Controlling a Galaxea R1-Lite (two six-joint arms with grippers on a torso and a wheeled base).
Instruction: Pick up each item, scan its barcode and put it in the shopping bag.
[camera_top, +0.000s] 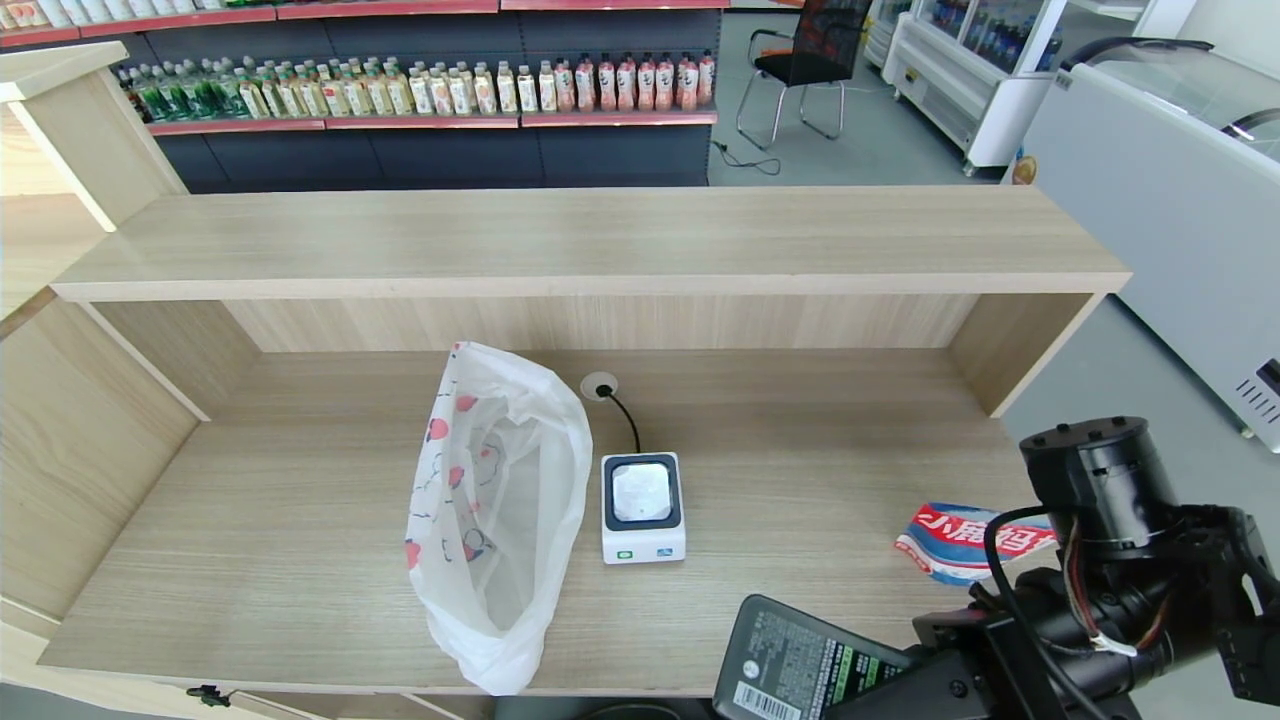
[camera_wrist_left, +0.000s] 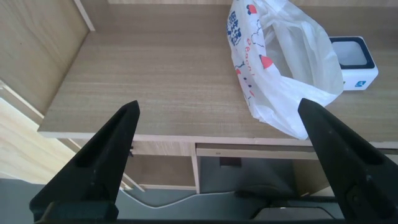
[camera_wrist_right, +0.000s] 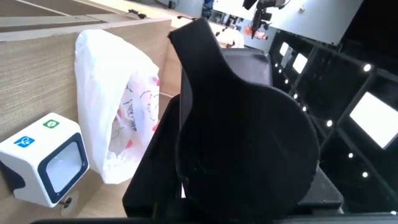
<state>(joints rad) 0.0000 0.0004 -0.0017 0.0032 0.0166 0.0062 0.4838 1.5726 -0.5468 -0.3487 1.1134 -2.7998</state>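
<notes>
Over the front edge of the desk (camera_top: 300, 520), on the robot's right, the right gripper (camera_top: 897, 668) is holding a dark packet (camera_top: 790, 660) by one end. It is clamped on it, and the packet is hanging in the air just off the desk's near edge. The packet's label side, with a white barcode patch at the near corner, is facing upward. In the right wrist view the packet (camera_wrist_right: 249, 130) is sitting very close to the lens as a black shape.

The left gripper (camera_wrist_left: 219, 107) is hovering high in front of the desk's left part. Its two black fingers (camera_wrist_left: 102, 155) are spread wide with nothing between them.

The shopping bag (camera_top: 500, 510), white and thin with red prints, is lying along the middle of the desk. It is running from near the back wall to the front edge and its mouth is gaping open. Just beside it on the robot's right, the scanner (camera_top: 643, 505) is sitting flat with its window facing up. Its black cable (camera_top: 625, 415) is running back into a round hole in the desk.

Well apart from the scanner, on the right part of the desk, a blue, red and white snack packet (camera_top: 945, 545) is lying flat, partly hidden behind the right arm.

Beyond the desk, rows of bottles (camera_top: 420, 90) are standing on a store shelf, and a black chair (camera_top: 800, 70) is standing near it.
</notes>
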